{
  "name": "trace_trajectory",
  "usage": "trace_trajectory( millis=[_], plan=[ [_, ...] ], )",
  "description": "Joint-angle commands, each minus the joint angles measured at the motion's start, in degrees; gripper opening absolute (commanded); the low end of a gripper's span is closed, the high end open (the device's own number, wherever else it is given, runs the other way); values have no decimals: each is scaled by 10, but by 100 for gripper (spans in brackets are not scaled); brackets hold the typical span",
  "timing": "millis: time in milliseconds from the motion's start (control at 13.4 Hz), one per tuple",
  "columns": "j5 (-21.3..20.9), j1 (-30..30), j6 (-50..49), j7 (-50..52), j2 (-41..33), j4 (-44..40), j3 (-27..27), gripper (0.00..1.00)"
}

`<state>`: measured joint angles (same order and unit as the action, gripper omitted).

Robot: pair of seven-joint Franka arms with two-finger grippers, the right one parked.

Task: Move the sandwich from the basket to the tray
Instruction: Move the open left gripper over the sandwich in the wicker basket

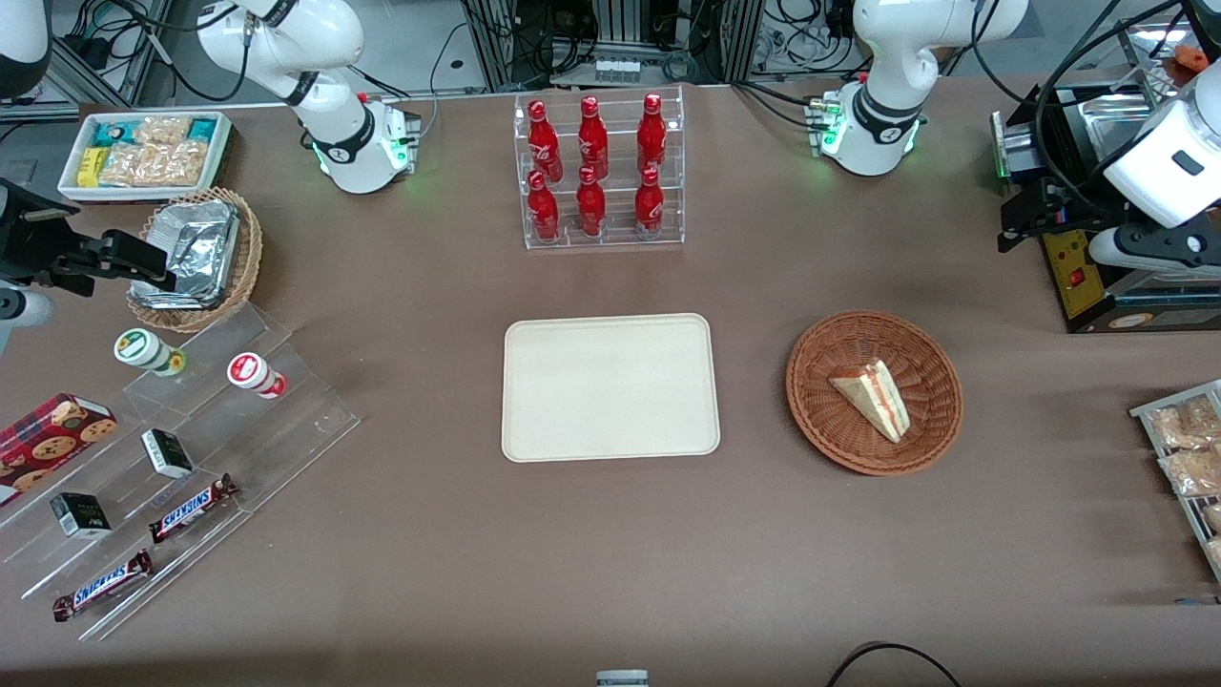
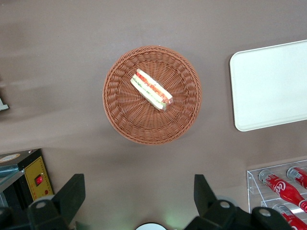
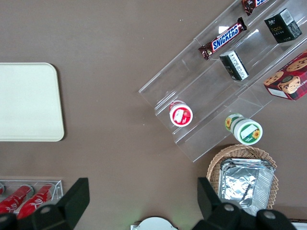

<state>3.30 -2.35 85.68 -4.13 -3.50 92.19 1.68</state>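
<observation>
The sandwich (image 1: 873,396) (image 2: 151,89), a pale wedge with red and green filling, lies in the round reddish-brown wicker basket (image 1: 916,439) (image 2: 124,110). The cream tray (image 1: 610,386) (image 2: 273,86) (image 3: 29,103) lies flat beside the basket, toward the parked arm's end, with nothing on it. My gripper (image 1: 1025,224) (image 2: 139,187) hangs high above the table, farther from the front camera than the basket and toward the working arm's end. It is open, its fingers (image 2: 74,189) wide apart, with nothing held between them.
A clear rack of red bottles (image 1: 599,172) (image 2: 283,184) stands farther from the front camera than the tray. A black and yellow control box (image 1: 1073,272) (image 2: 36,177) sits beside my gripper. A stepped acrylic shelf with snacks (image 1: 191,448) and a foil-filled tan basket (image 1: 196,258) stand toward the parked arm's end.
</observation>
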Motion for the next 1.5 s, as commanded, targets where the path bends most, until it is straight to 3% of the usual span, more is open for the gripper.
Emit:
trace_trajectory(
  millis=[0,598,1047,1421],
  plan=[
    [-4,-6,16,9,-14,16,-2,100],
    [1,-9,27,4,81,27,1,100],
    [-3,-30,208,29,83,174,7,100],
    [-4,-46,357,198,101,250,8,100]
  ],
)
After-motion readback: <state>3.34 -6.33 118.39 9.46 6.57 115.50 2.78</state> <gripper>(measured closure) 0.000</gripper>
